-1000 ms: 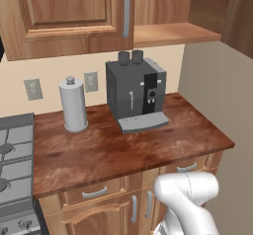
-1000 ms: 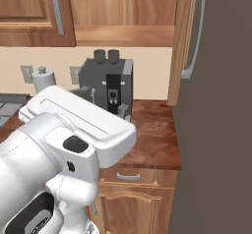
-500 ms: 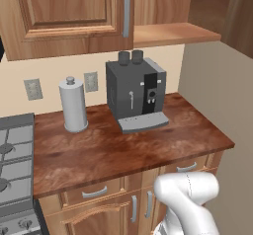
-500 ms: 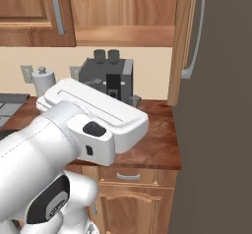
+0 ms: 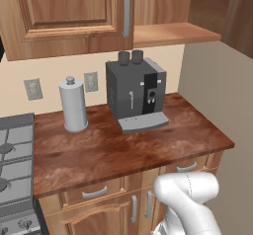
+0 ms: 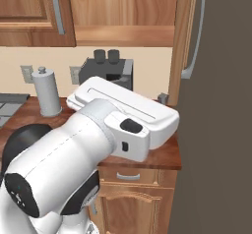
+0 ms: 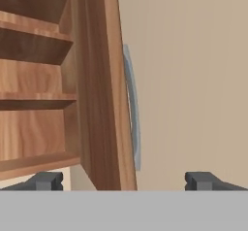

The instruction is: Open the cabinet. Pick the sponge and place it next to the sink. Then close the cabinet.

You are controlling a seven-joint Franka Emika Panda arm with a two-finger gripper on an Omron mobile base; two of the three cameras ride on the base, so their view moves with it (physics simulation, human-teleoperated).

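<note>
The cabinet point(image 5: 64, 17) hangs above the counter, its left door shut with a grey bar handle point(image 5: 127, 7). Its right door point(image 6: 179, 46) stands swung open, and a bare wooden shelf point(image 5: 173, 31) shows inside. In the hand view that open door point(image 7: 104, 104) is seen edge-on with its handle point(image 7: 133, 113) facing right, and shelves point(image 7: 34, 99) lie to its left. My gripper point(image 7: 125, 181) is open, its two tips wide apart, nothing held, a little way short of the door's edge. The sponge and the sink are out of view.
A dark coffee machine point(image 5: 136, 93) and a paper towel roll point(image 5: 73, 105) stand on the brown counter point(image 5: 108, 150). A stove point(image 5: 12, 160) lies at the left. A tall grey panel point(image 6: 216, 130) bounds the right side. Drawers point(image 5: 94, 192) sit below.
In the right base view my arm's white forearm has swung to the right, toward the open door. The counter things and the cabinet have not moved. The gripper stays open.
</note>
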